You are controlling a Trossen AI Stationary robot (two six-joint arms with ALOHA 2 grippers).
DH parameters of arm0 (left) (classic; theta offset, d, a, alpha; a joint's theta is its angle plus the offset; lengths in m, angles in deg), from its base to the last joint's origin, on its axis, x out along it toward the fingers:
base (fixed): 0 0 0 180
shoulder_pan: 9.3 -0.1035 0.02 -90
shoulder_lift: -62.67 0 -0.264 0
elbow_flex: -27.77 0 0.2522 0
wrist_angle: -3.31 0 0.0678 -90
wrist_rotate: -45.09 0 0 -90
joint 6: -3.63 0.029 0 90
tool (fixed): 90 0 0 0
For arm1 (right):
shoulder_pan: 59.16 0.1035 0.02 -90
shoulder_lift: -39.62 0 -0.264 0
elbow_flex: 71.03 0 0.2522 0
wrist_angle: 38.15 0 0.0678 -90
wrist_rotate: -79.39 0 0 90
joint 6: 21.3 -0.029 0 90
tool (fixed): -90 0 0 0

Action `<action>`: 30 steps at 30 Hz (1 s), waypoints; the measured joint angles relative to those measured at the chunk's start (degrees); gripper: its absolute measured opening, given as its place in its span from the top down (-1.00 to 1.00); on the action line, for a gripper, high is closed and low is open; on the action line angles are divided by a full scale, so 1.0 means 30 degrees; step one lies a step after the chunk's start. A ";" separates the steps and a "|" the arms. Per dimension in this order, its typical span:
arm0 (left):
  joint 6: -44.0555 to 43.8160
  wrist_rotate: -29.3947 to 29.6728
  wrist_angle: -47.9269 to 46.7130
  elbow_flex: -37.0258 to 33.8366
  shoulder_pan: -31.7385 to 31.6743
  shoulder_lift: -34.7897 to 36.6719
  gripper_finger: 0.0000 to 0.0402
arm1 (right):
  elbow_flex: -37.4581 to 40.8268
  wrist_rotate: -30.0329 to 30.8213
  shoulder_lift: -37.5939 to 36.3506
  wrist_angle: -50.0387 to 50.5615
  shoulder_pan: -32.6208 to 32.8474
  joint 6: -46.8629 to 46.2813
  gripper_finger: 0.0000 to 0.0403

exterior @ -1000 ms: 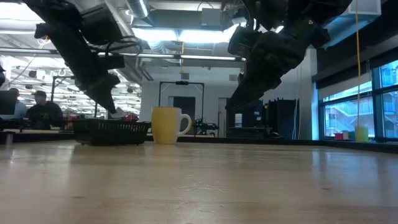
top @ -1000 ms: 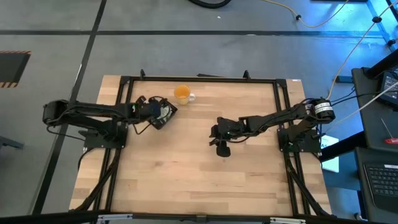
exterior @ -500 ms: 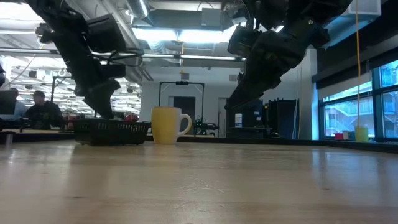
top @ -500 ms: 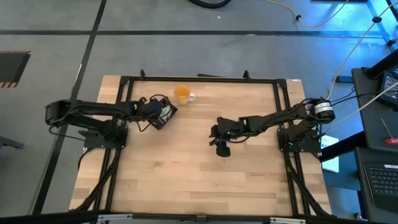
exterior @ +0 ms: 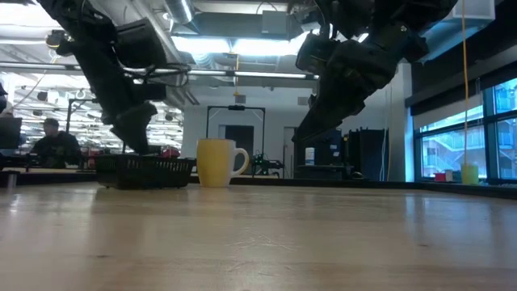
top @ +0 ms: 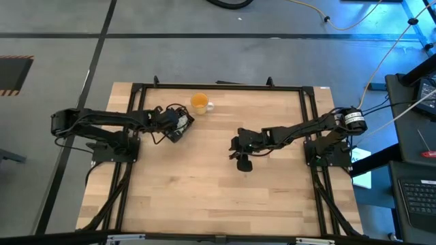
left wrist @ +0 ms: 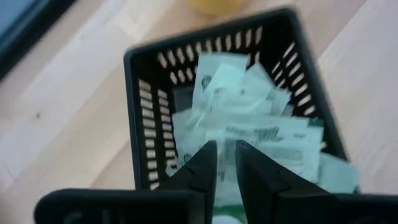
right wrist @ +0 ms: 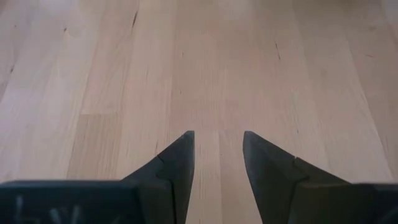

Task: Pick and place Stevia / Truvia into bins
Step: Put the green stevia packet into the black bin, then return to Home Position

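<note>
The black slotted tray point(top: 181, 128) stands near the table's far left and shows in the low view as a low basket point(exterior: 145, 171). Several pale green and white Stevia sachets point(left wrist: 249, 118) lie heaped in it. My left gripper point(left wrist: 225, 149) is just above the heap inside the tray point(left wrist: 144, 124), pointing down, its fingers nearly together with the pale heap showing between them. In the low view it point(exterior: 133, 144) reaches the tray's rim. My right gripper point(top: 244, 162) hangs open above bare wood at mid-table point(right wrist: 217, 140). My left gripper comes from above, slanting down into the tray. A pale green and white scrap point(left wrist: 226, 204) shows far back between its fingers, seemingly a sachet in the heap below. The fingers hide its shape.
An orange cup with a white handle point(top: 199, 103) stands just beyond the tray toward the far edge, yellow in the low view point(exterior: 216, 162). A black frame point(top: 218, 86) borders the table. Bare wood spreads over the table's near half point(top: 218, 197).
My left gripper has come down over the tray until its fingers reach the tray's rim. The right arm has kept still.
</note>
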 joint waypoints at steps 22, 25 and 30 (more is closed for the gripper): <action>-0.0066 -0.0816 -0.0237 -0.0348 0.0007 -0.1039 0.71 | 0.0007 0.0000 0.0000 -0.0022 0.0000 -0.0014 0.30; -0.0386 -0.0488 -0.0226 -0.0348 0.0003 -0.1510 0.72 | 0.0007 0.0000 0.0000 -0.0022 0.0005 0.0008 0.30; -0.0395 -0.0473 -0.0165 -0.0348 0.0007 -0.2371 0.71 | 0.0007 0.0000 -0.0007 -0.0015 0.0007 0.0016 0.30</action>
